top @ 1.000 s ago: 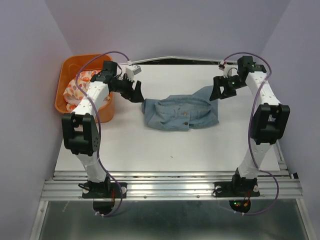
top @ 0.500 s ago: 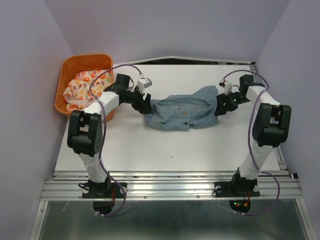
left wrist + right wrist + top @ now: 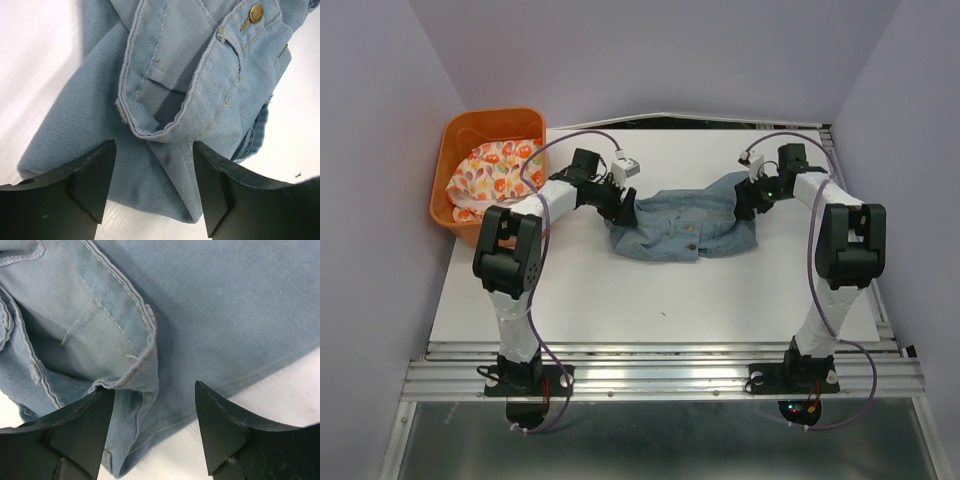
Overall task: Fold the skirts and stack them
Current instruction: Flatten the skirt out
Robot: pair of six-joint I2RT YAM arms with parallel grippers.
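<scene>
The light blue denim skirt [image 3: 685, 225] lies crumpled in the middle of the white table [image 3: 620, 295], a brass button [image 3: 256, 13] showing near its waistband. My left gripper [image 3: 625, 204] is low at the skirt's left end, jaws open and straddling the folded corner of the denim [image 3: 165, 65]. My right gripper [image 3: 749, 200] is at the skirt's right end, also open, with a waistband fold and hem of the denim [image 3: 225, 315] between its fingers. The floral skirt [image 3: 490, 172] lies bunched in the basket at the far left.
An orange plastic basket [image 3: 492, 120] stands at the table's back left corner. Purple cables loop over both arms. The table's back edge meets the wall just behind the skirt, and a metal rail [image 3: 660, 365] runs along the near edge.
Both arms have swung inward and down to the denim skirt's two ends, the left one coming away from the basket. Both pairs of jaws have narrowed a little.
</scene>
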